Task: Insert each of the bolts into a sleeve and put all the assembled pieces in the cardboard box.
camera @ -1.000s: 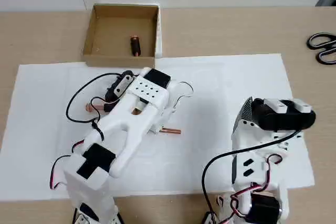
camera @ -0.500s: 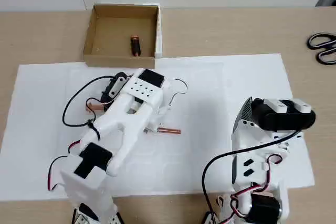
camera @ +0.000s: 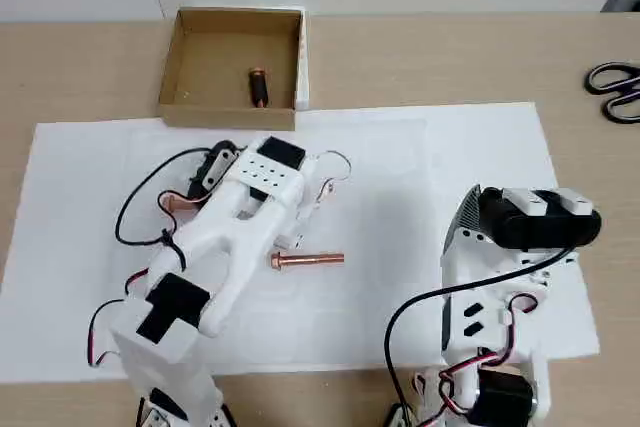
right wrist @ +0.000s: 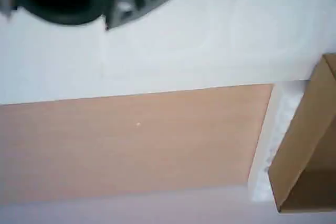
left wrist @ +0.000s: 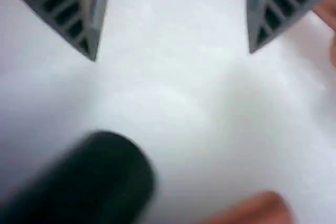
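Near right, the white right arm is sitting folded at the tabletop edge. Its right claw is pointing out over the white paper sheet; cannot tell whether it is spread or closed.

Middle left, a long copper bolt is lying loose on the sheet, just right of the white left arm. The left claw is hanging wide and empty over the paper. A black rounded piece is lying close under it, blurred, probably a sleeve. A second copper bolt is lying left of that arm.

Far left, the brown cardboard box is holding one dark sleeve with a copper bolt head, likely an assembled piece.

Far right, black scissors are lying off the paper.

Progress looks early: one piece is boxed, and at least two bolts are waiting for inserting and boxing.
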`<act>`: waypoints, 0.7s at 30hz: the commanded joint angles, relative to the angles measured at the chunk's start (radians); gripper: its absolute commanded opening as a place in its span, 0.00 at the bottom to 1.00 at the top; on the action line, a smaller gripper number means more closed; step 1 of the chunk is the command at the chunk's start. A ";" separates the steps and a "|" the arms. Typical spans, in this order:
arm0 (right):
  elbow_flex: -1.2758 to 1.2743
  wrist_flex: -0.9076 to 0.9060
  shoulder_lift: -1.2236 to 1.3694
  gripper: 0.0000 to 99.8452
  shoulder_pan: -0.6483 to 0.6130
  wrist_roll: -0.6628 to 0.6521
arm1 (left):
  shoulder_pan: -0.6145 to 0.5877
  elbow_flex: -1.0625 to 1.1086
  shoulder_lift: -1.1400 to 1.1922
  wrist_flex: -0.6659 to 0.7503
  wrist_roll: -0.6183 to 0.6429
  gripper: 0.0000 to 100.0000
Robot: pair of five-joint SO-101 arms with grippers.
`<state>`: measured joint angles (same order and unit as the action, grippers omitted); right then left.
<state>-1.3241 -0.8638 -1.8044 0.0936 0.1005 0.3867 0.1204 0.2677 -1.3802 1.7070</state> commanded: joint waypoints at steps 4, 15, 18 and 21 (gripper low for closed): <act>0.014 0.025 -0.010 0.00 0.002 -0.008 | -0.005 -0.154 -0.041 -0.132 0.005 0.18; 0.014 0.025 -0.010 0.00 0.002 -0.008 | 0.000 -0.197 -0.041 -0.336 -0.054 0.18; 0.014 0.025 -0.010 0.00 0.002 -0.008 | 0.026 -0.196 -0.041 -0.336 -0.072 0.18; 0.014 0.025 -0.010 0.00 0.002 -0.008 | 0.064 -0.194 -0.041 -0.338 -0.072 0.18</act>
<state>-1.3241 -0.8638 -1.8044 0.0936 0.1005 0.4204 -0.0376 0.2677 -1.7054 1.6410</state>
